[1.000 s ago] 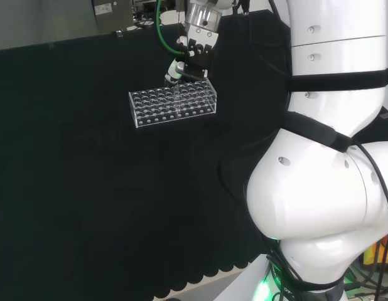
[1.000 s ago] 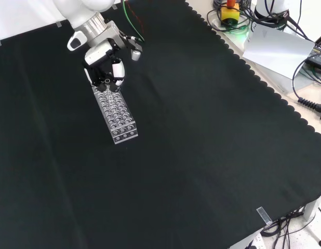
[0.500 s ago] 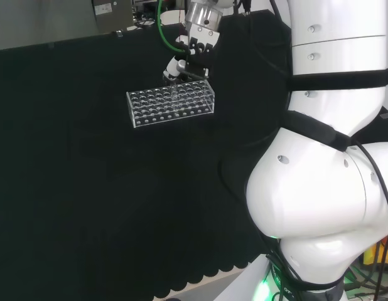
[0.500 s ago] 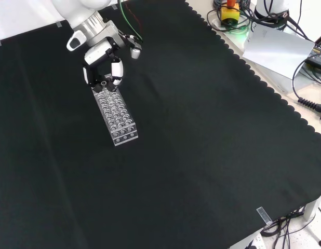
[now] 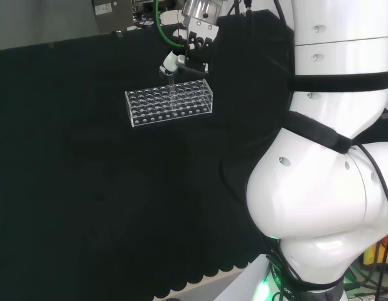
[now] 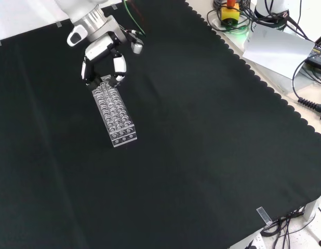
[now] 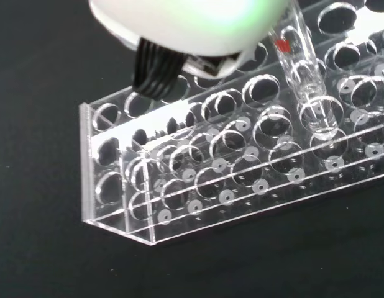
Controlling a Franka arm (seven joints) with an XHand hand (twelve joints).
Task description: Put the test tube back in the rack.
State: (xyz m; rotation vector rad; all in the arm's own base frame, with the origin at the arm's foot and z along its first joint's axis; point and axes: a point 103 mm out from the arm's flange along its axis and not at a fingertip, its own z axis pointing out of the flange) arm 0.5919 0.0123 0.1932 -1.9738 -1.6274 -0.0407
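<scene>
Here we see one hand (image 6: 101,52), its fingers (image 6: 118,66) spread open around one clear test tube (image 7: 302,68), which stands in one clear rack (image 6: 115,115) on the worktop (image 6: 202,145).

In the wrist view a blurred white part of the hand (image 7: 186,25) covers the upper end of the test tube (image 7: 304,81), so whether the fingers still touch the glass cannot be told. The rack (image 7: 242,167) is cut off by that picture's edge. In the head view the tube is too thin and clear to make out below the hand (image 5: 184,59), and which hole it stands in cannot be told.
</scene>
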